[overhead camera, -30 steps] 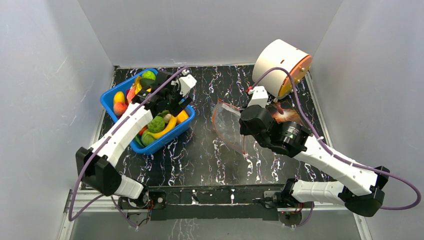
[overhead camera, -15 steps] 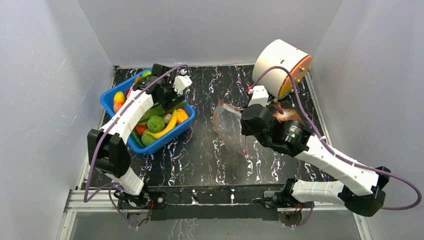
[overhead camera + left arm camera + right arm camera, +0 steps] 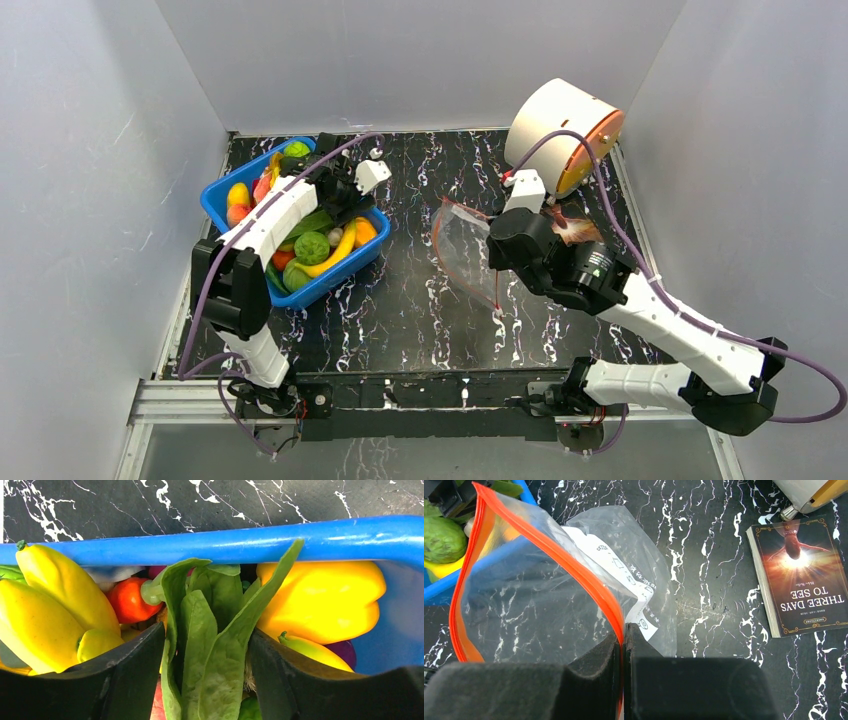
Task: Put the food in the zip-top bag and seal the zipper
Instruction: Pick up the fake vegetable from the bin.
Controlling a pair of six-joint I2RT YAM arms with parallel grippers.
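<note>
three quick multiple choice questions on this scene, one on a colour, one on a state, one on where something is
1. What colour is the zipper on the zip-top bag? A blue B red-orange C green
2. The right gripper is: A shut on the bag's zipper B wide open C shut on nothing
3. Where is the lettuce? A in the bag B in the right gripper C in the blue basket
Answers: 1 B, the strip along the mouth is red-orange. 2 A, its fingers pinch that strip. 3 C, the leaves lie inside the blue rim, between the left gripper's fingers.
</note>
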